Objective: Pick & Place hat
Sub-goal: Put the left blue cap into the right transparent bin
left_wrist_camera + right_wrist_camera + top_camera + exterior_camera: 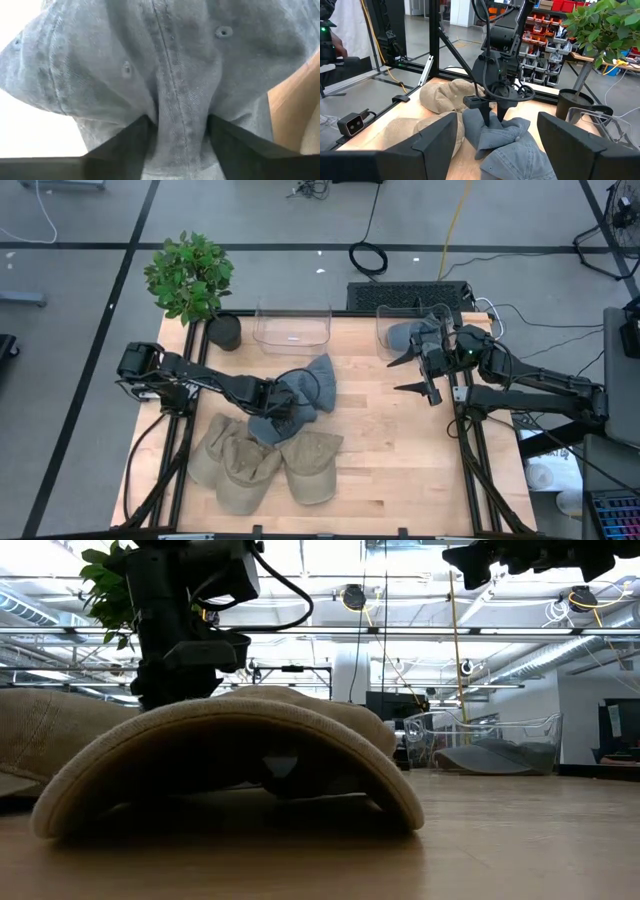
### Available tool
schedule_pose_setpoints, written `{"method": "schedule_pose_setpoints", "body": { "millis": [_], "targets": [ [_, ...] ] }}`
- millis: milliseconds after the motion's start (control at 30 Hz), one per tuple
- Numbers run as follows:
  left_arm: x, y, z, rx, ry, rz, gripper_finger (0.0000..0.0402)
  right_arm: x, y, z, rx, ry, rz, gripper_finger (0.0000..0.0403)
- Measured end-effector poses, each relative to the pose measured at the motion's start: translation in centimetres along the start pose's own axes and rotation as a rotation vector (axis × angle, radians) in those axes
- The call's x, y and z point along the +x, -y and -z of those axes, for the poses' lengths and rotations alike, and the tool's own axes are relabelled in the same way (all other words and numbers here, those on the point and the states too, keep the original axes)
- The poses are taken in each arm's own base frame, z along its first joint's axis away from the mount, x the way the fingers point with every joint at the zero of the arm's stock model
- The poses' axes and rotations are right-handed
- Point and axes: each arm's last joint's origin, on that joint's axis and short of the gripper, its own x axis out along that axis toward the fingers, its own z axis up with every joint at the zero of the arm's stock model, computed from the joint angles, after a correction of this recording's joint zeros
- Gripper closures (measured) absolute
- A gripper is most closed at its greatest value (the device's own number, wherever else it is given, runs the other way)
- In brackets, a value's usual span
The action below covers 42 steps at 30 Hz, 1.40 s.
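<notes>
Two grey-blue denim caps (318,380) (270,424) lie in a heap mid-table, one partly over the other. My left gripper (284,407) (492,118) stands over them, shut on one cap's crown (175,75). Three tan caps (312,466) lie at the near edge; the brim of one (230,755) fills the low view. Another grey cap (408,333) (490,757) rests inside the right clear bin (385,340). My right gripper (395,376) (497,131) hangs open in the air just near of that bin, touching nothing. My left gripper pinches a raised fold of the grey cap's crown (181,131), along a seam, between its two fingers (125,142). The fingers come from above, pointing down (486,114). The cap still lies on the table and against the other grey cap, its cloth bunched up around the fingers.
A second clear bin (292,328) stands at the far edge, next to a potted plant (190,275) in a black pot. Bare wood lies between the cap heap and the right arm. Black frame rails run along both table sides.
</notes>
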Motion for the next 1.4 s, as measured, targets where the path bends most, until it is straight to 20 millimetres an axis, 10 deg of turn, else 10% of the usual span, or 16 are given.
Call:
{"method": "schedule_pose_setpoints", "body": {
  "millis": [467, 1400],
  "targets": [
    [0.03, -0.02, 0.0, 0.034, 0.001, -0.002, 0.0391, -0.01, 0.0, 0.0, 0.0, 0.0, 0.001, 0.0144],
    [0.03, 0.05, -0.05, 0.062, 0.007, 0.005, 0.0363, 0.0, 0.01, 0.0, 0.0, 0.0, 0.001, 0.0147]
  ]
}}
